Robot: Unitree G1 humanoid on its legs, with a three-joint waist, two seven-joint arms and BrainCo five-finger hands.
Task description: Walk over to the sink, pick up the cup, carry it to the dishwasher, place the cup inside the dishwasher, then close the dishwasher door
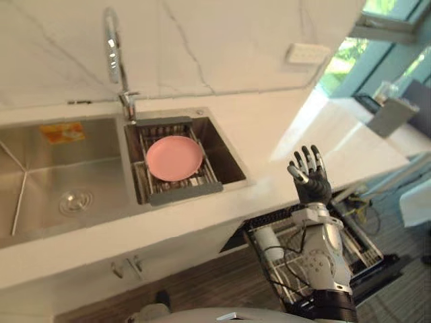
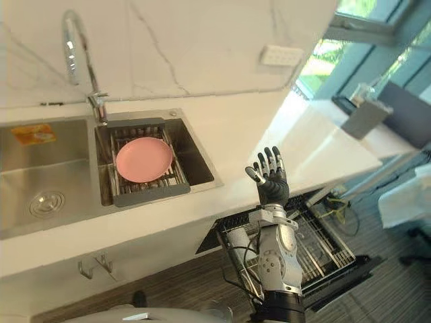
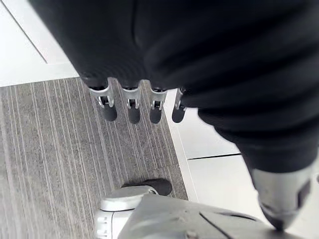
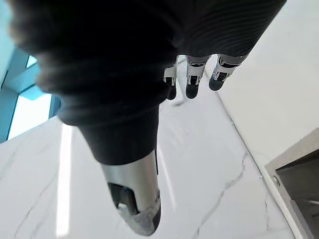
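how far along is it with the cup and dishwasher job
Looks done: a white cup lies in the dishwasher rack. In hand: nothing; the right robot hand is open above the counter edge, the left robot hand hangs open over the floor. Left: shutting the open dishwasher door.

Right hand: dark ribbed cover, silver dark-tipped fingers, silver-grey forearm. Left hand alike.

Marble wall, grey wood floor, sunlit window.
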